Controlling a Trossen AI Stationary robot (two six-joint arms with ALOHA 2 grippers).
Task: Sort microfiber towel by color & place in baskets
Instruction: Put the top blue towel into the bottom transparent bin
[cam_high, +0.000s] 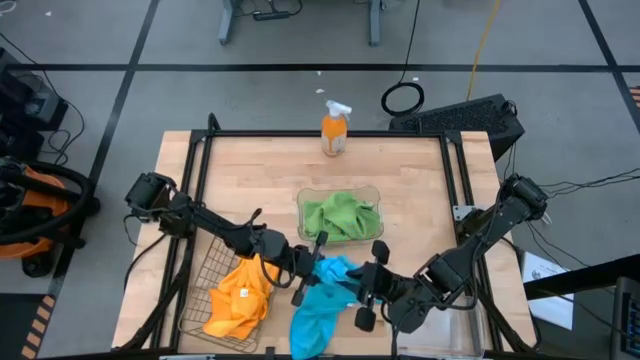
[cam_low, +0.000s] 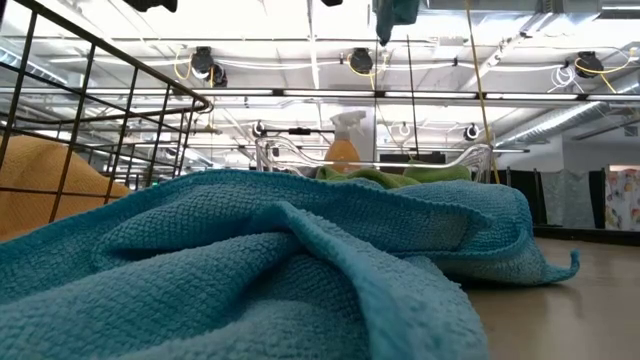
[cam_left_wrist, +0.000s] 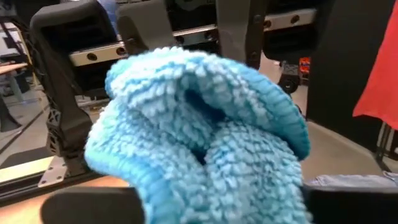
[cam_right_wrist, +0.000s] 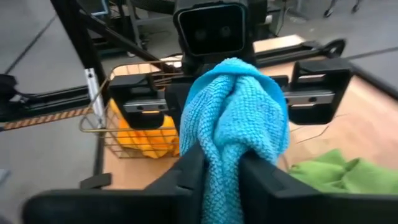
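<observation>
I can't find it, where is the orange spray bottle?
In the high view, the orange spray bottle stands at the table's far edge, near the middle, just beyond the clear basket holding green towels.

Bright ceiling lights (cam_low: 360, 60) glare in the low view. The close blue towel (cam_left_wrist: 199, 137) looks blurry.

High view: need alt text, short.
Both grippers meet at the table's near edge on a bunched sky blue towel, left gripper and right gripper at its upper end. Orange-yellow towels fill the wire basket; green towels fill a clear basket; a spray bottle stands behind.
</observation>
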